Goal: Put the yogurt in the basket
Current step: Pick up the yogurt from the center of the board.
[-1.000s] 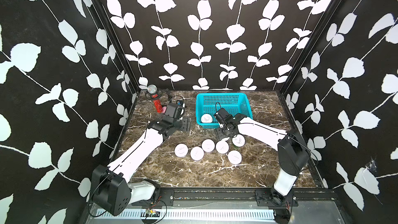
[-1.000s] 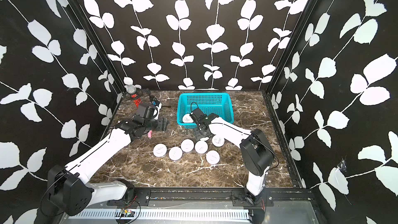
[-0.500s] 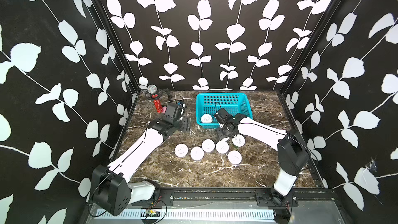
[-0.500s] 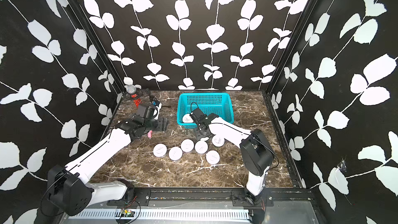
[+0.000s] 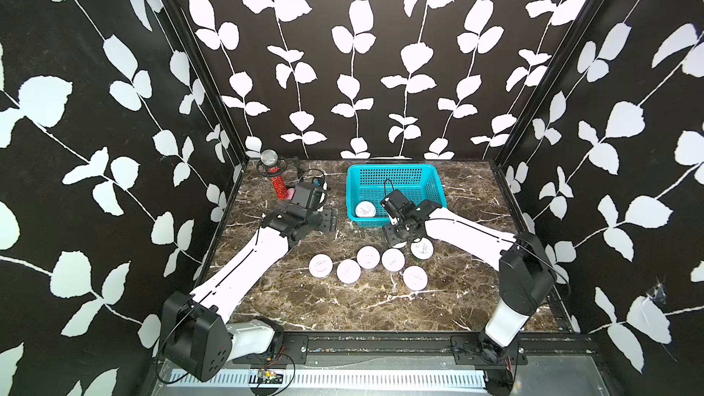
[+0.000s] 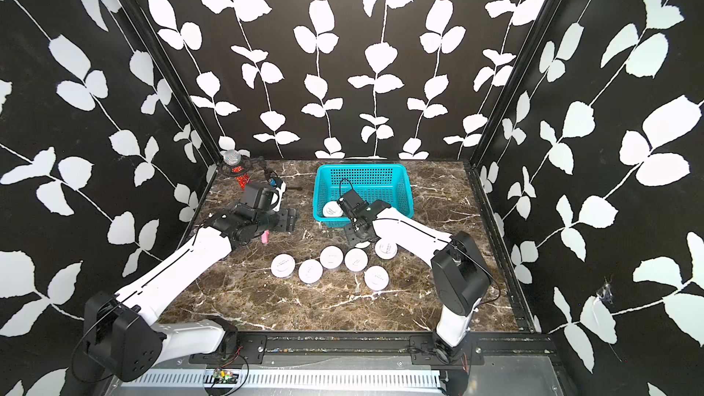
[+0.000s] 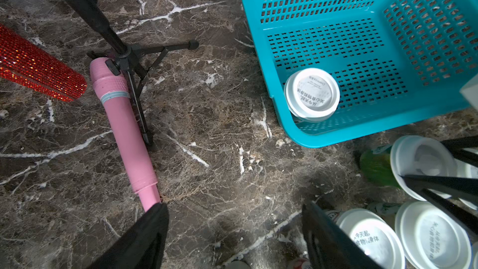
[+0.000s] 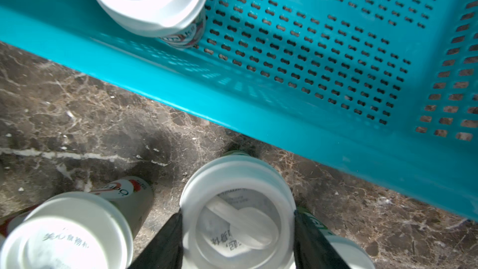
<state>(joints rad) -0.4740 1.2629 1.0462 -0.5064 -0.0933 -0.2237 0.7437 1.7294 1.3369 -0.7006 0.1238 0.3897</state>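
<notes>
A light, stiff yogurt cup [image 8: 236,197] on the tabletop [image 8: 77,125], just beside the basket [image 8: 284,115], is pinched at its top edge by the right end effector [image 8: 237,214]. Its thin sides are judged crushable. The left end effector [image 7: 234,207] is spread, empty.

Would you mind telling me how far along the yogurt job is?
Done: one small white-lidded yogurt cup sits in the turquoise perforated plastic basket. In hand: the right claw grips a second cup beside the basket, not yet lifted off the marble table. Left: six more cups clustered nearby.
</notes>
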